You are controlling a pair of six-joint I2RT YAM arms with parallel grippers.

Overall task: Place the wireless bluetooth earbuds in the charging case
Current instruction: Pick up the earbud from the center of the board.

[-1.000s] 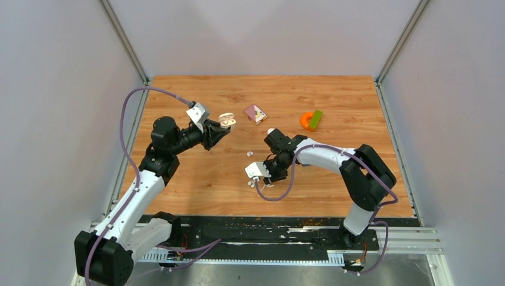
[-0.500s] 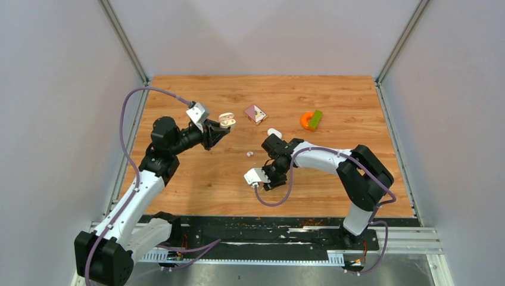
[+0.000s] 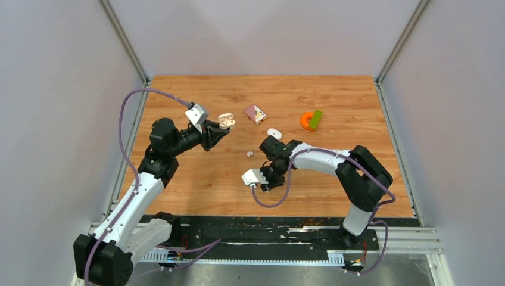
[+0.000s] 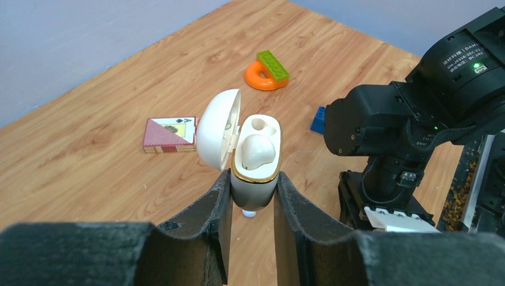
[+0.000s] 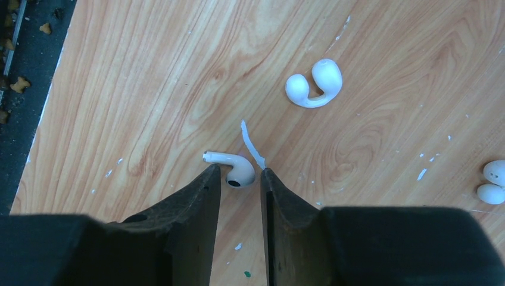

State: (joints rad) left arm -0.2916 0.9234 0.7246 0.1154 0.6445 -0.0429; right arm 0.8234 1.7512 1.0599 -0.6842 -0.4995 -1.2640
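Right gripper (image 5: 239,179) spread, tips either side of one earbud (image 5: 231,168) lying toward the near edge, stem running finger to finger. Left gripper (image 4: 252,193) pinches the open charging case (image 4: 256,164) aloft, toward the far-left corner.

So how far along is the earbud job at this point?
Partly done. The left gripper holds the charging case, lid open; one socket looks filled, the other empty. In hand: the open right gripper straddles a stemmed earbud on the table, not yet gripped. Left: grasp it, carry it over and seat it in the empty socket.
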